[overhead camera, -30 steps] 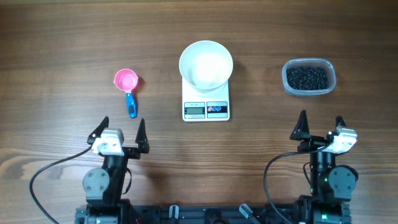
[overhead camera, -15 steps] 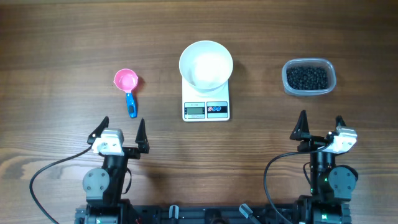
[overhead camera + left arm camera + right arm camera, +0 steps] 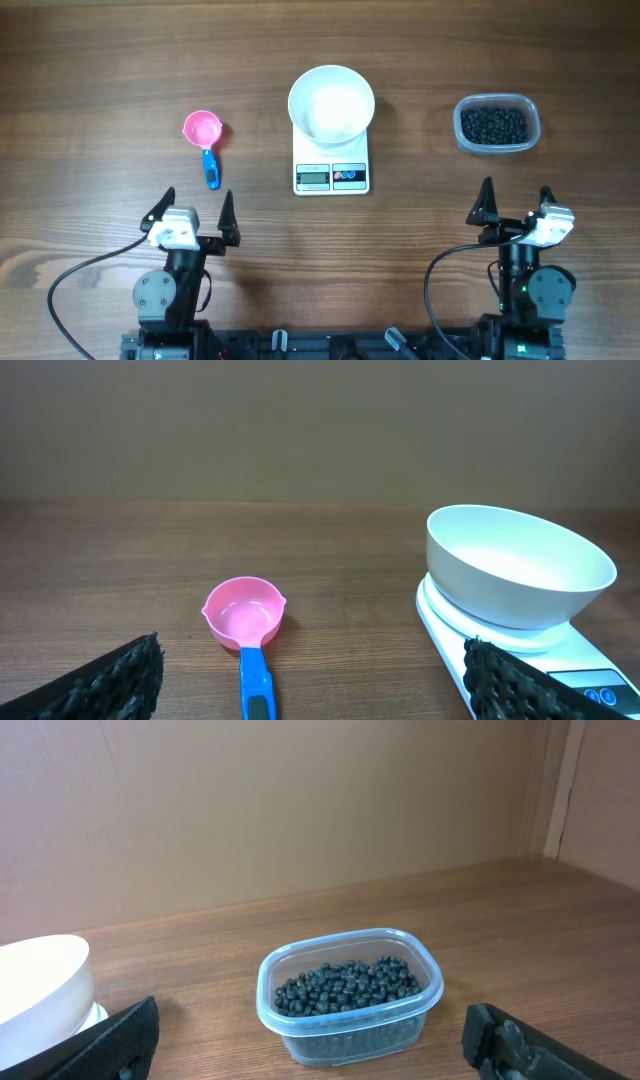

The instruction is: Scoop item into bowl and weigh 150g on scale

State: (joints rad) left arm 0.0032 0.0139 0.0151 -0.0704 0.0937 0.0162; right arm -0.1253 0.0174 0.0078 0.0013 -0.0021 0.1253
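Bowl [image 3: 331,103] 1, on scale [image 3: 331,177] 1 | tub [image 3: 535,125] 1, beads [image 3: 492,125] inside | scoop [image 3: 203,130] 1 | left hand [image 3: 198,194], right hand [image 3: 516,186]: spread

bowl [image 3: 331,103]: plain white, round, upright, empty, sitting on the 12 o'clock part of the scale [image 3: 331,178]. scale: flat white rectangle, grey display and two small buttons along its 6 o'clock edge, readout too small to read. item [image 3: 492,125]: heap of small blue-black beads, all inside a clear tub [image 3: 460,140], well apart at 3 o'clock of the bowl.
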